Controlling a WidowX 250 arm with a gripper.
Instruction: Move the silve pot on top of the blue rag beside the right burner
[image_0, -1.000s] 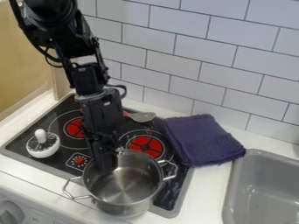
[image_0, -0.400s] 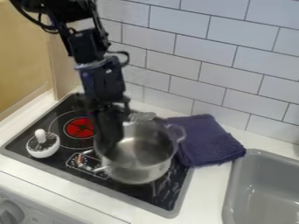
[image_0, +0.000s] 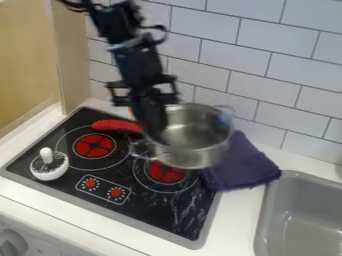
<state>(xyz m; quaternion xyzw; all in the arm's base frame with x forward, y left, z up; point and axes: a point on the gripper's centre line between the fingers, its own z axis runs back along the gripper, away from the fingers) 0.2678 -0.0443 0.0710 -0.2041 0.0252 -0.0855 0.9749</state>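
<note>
1. Silver pot (image_0: 194, 150): held up at a tilt-unclear angle, opening up, over the far R part of the stove (image_0: 150, 207). Its R side overlaps the L/far part of the blue rag (image_0: 248, 170) in view; can't be sure how high the pot hangs, or exactly how much rag is under it. Not set down on the rag.

2. Pot handles: one loop on the near L side, the other on the far R side.

3. Gripper (image_0: 157, 134): closed on the pot's L wall, w/ its lower end down at the rim. Black arm (image_0: 139, 65) comes in from the top edge, L of centre, & slants down to the R.

4. Blue rag: folded, R of the R burner (image_0: 165, 172), lying btwn stove & sink, partly over the stove's R edge.

5. R burner: red, just nearer than the pot; pot covers its far part in view. L burner (image_0: 94, 145): red, fully visible.

6. Red handle (image_0: 115, 125): lies at the far side of the stove, btwn L burner & wall, its R end behind the gripper.

7. White round item w/ knob (image_0: 49, 169): upright on the stove's L side, near the L burner.

8. Control panel (image_0: 102, 189): near side of stove, w/ 2 red dial marks.

9. Grey sink (image_0: 304, 212): far over R, set in the white counter (image_0: 240, 220). White tiled wall (image_0: 267, 65) at the far side.
</note>
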